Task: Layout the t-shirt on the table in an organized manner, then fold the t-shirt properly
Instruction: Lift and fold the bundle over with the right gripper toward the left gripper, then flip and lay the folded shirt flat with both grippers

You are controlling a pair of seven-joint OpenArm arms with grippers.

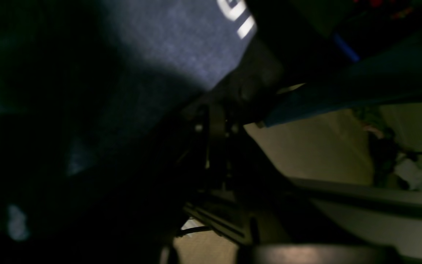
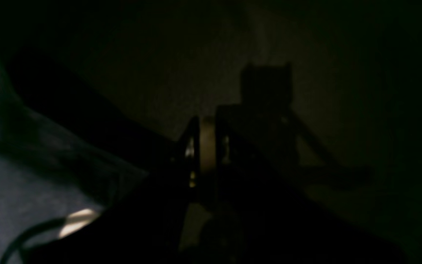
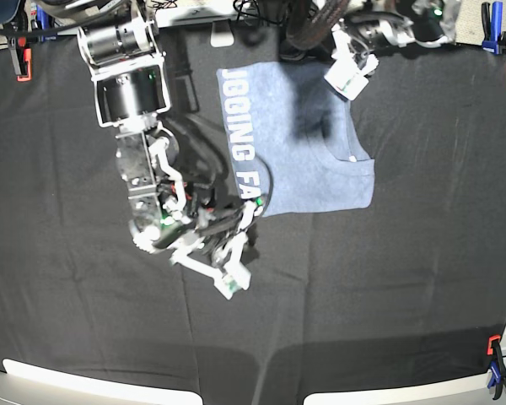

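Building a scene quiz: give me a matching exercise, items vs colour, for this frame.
Column 1:
1. t-shirt
2. table
3. lettering
4. clamp

Column 2:
a. black
b. white
c. blue-grey
d. orange and blue

Pairs: 1-c, 2-a, 3-b, 4-d
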